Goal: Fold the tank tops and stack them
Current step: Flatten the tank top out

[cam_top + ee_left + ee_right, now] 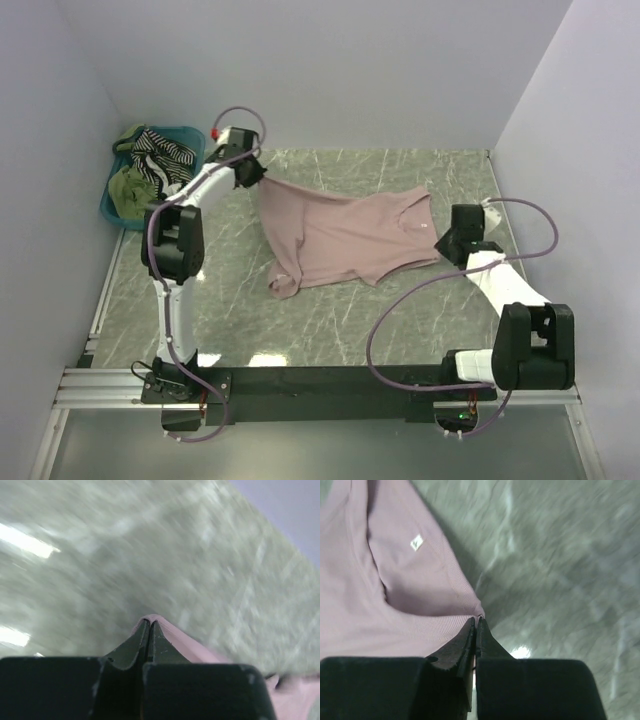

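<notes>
A dusty pink tank top (340, 238) hangs stretched over the middle of the marble table, partly lifted between both arms. My left gripper (258, 176) is shut on its far left corner; in the left wrist view pink cloth (190, 642) wraps over the closed fingertips of that gripper (148, 622). My right gripper (445, 250) is shut on the edge at the right, near the neckline. In the right wrist view the ribbed hem (420, 627) runs into the closed tips of the right gripper (477, 620). Olive green (128, 190) and black-and-white striped (165, 155) tank tops lie heaped in the basket.
A teal plastic basket (112, 213) stands at the far left corner against the wall. Grey walls close in the table on three sides. Cables loop from both arms over the near table edge.
</notes>
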Motion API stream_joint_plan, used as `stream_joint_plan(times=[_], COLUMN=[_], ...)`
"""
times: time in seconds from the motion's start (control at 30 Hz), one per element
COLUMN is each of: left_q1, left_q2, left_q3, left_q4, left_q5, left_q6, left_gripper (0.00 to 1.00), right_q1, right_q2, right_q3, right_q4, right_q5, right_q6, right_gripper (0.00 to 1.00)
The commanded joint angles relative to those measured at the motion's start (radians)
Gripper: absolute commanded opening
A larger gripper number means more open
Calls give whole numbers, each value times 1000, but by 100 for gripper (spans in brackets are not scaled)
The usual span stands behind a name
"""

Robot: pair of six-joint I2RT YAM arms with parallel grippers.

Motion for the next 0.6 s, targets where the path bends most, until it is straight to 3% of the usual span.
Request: stream_joint_plan(times=[0.0, 0.23, 0.37, 0.4, 0.5, 0.57], left_q1=[98, 163, 189, 194, 197, 192], left_q2=[33, 140, 203, 229, 216, 152], left_q3=[28, 203, 291, 307, 355, 254], left_q4=[30, 66, 124, 130, 122, 176], left_q5=[-9, 8, 124, 156, 178, 175], left_q6=[3, 72, 117, 123, 112, 101], left_gripper=[1, 1, 3, 27, 66, 75], right_q1=[-69, -119, -119, -119, -99, -41], right_q2=[22, 120, 160, 170, 140, 111], right_q3=[70, 138, 181, 193, 205, 195], right_q4=[7, 7, 1, -5, 0, -5], right_q5=[59, 96, 92, 85, 27, 26], right_q6=[-22, -27, -31, -31, -53, -71], right_gripper=[0, 0, 0, 0, 2, 19])
